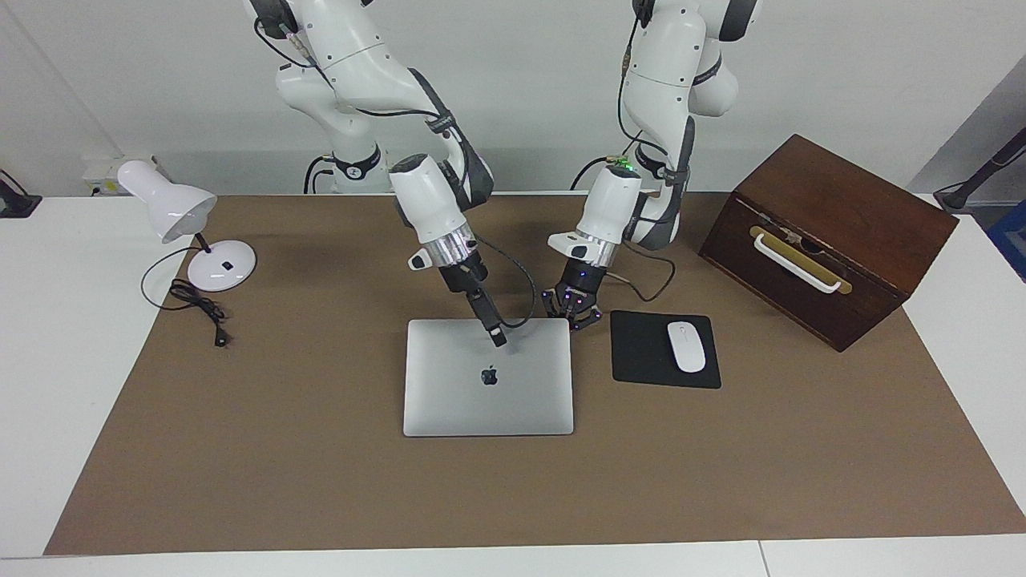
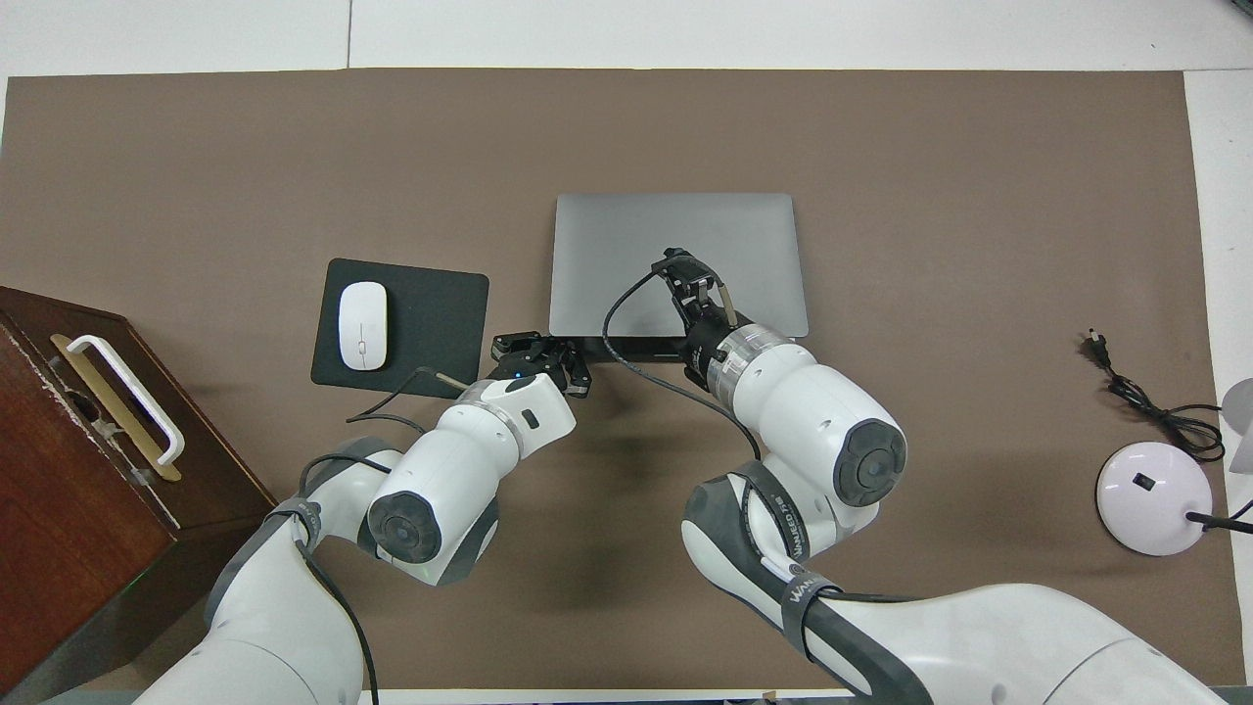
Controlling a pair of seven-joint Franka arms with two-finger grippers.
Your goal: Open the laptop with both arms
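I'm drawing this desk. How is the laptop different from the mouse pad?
The laptop is silver-grey and bigger; the mouse pad is black and smaller. The laptop bears an apple logo; the mouse pad bears a white mouse. Both are flat rectangles lying side by side.

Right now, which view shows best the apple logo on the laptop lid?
The facing view: the dark logo shows plainly on the partly open laptop. In the overhead view the lid looks plain grey, no logo visible.

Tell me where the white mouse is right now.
The mouse sits on the black mouse pad, beside the partly open laptop toward the left arm's end of the table, with the wooden box at that same end.
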